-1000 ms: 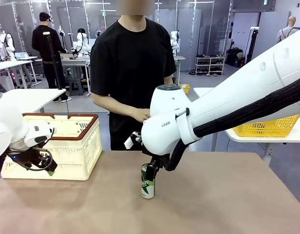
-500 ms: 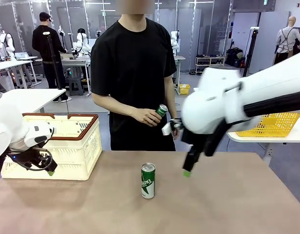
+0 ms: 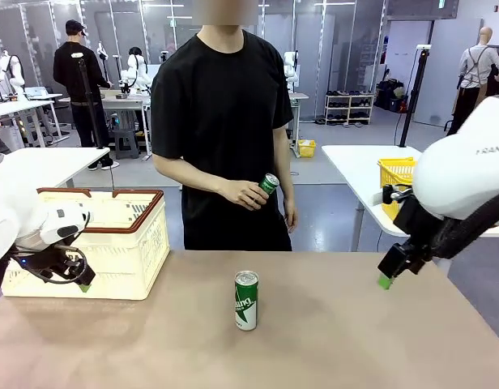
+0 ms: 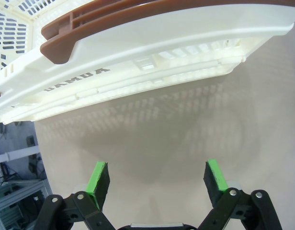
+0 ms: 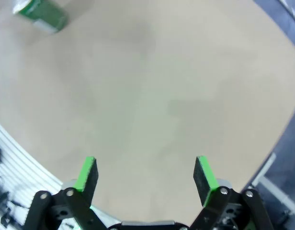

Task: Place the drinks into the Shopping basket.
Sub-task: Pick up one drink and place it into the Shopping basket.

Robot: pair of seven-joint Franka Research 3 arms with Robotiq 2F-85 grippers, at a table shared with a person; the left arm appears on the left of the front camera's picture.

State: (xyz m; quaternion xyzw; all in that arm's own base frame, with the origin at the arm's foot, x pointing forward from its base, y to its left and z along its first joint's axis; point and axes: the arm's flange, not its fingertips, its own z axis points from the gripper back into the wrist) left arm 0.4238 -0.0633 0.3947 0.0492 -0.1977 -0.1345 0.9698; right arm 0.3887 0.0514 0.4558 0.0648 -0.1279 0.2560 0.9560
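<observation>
One green can [image 3: 246, 300] stands upright on the brown table near the middle; in the right wrist view this can [image 5: 39, 14] is blurred at the top left corner. The person across the table holds a second green can [image 3: 268, 184] in one hand at waist height. The Shopping basket [image 3: 112, 235], cream with a brown rim, sits at the table's left; its "DAMDA" side [image 4: 138, 48] looms just beyond my left gripper [image 4: 157, 177], which is open and empty. That left gripper [image 3: 81, 282] hangs low by the basket's front. Over the table's right edge my right gripper [image 3: 389, 275] [image 5: 145, 175] is open and empty.
A yellow mesh basket [image 3: 395, 174] rests on a white table behind my right arm. The person stands at the far edge, centre. Bare tabletop [image 3: 330, 340] stretches between the can and my right gripper.
My right arm has swung away from the standing can to the table's right edge, leaving the can upright. The person's hand with a second can has stayed at waist height. The left arm has not moved.
</observation>
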